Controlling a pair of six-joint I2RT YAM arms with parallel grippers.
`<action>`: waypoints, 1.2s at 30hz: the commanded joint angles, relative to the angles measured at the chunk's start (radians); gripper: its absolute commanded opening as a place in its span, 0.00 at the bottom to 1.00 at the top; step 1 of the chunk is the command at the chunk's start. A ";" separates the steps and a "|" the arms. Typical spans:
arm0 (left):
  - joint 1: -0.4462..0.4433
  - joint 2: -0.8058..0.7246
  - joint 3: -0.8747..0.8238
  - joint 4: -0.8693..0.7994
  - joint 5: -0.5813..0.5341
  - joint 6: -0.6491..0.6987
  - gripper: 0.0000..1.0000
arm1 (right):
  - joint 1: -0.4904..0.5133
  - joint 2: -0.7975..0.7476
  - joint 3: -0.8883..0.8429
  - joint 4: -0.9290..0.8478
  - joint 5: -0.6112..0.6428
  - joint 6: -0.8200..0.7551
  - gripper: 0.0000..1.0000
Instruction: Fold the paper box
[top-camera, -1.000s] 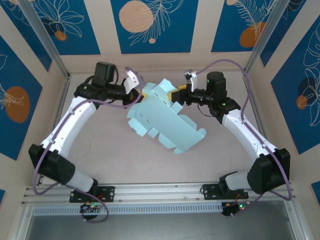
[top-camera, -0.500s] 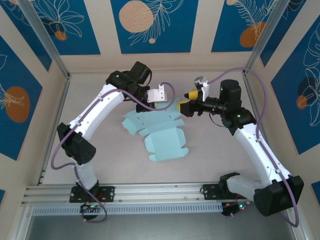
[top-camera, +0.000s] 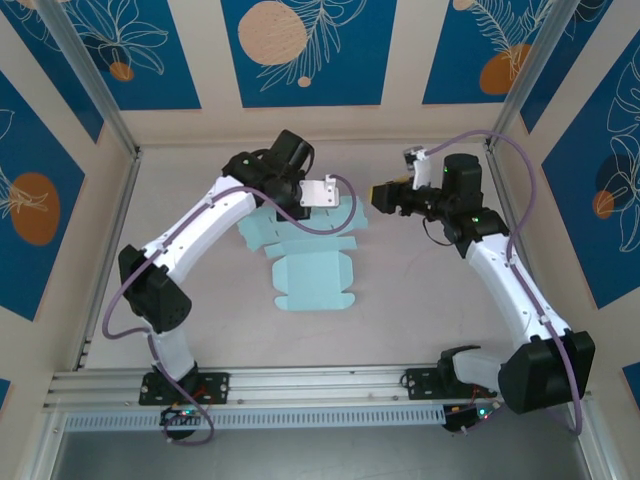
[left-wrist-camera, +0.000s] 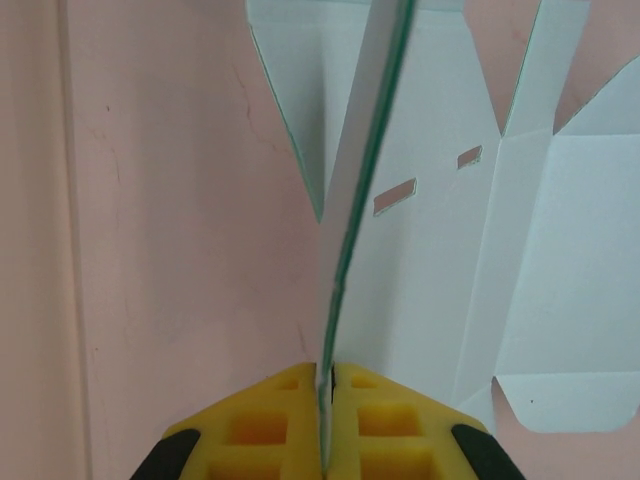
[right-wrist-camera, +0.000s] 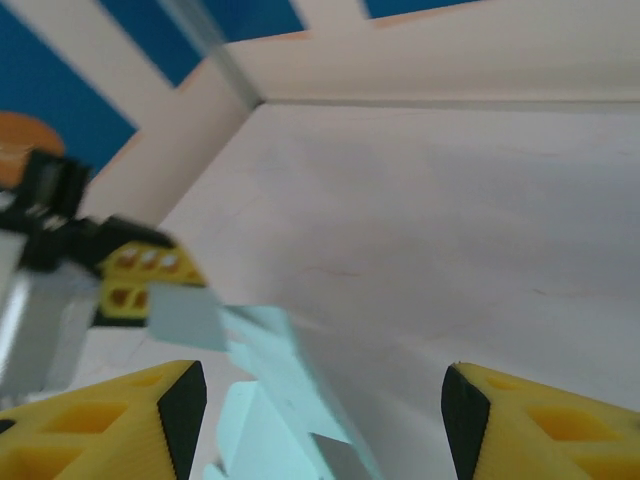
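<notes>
paper box (top-camera: 312, 282): flat sheet lying on table (top-camera: 420, 310) | left gripper (left-wrist-camera: 326, 405) pinching one flap upright | right gripper (right-wrist-camera: 318, 405) fingers spread wide

Setting: a robot test cell in a laboratory.

Indicators:
- Two jointed arms, the left arm (top-camera: 190, 235) and the right arm (top-camera: 510, 285), are bolted to an aluminium rail (top-camera: 320, 383) at the near edge of a bare, pale tabletop (top-camera: 420, 300).
- Purple cables (top-camera: 470, 137) run along each arm.
- Aluminium posts (top-camera: 95, 85) stand at the far corners of the tabletop.
- Wall panels (top-camera: 305, 50), printed in blue with orange discs and white leaf outlines, enclose three sides.
</notes>
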 joint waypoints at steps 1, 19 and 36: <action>-0.031 0.001 -0.028 0.079 -0.068 -0.023 0.00 | -0.054 0.026 -0.010 -0.044 0.066 0.147 0.64; -0.156 -0.050 -0.551 0.890 -0.444 -0.092 0.00 | -0.078 0.156 -0.010 -0.081 -0.117 0.241 0.62; -0.153 -0.016 -0.572 1.139 -0.436 0.062 0.00 | 0.036 0.231 0.146 -0.209 -0.099 0.374 0.48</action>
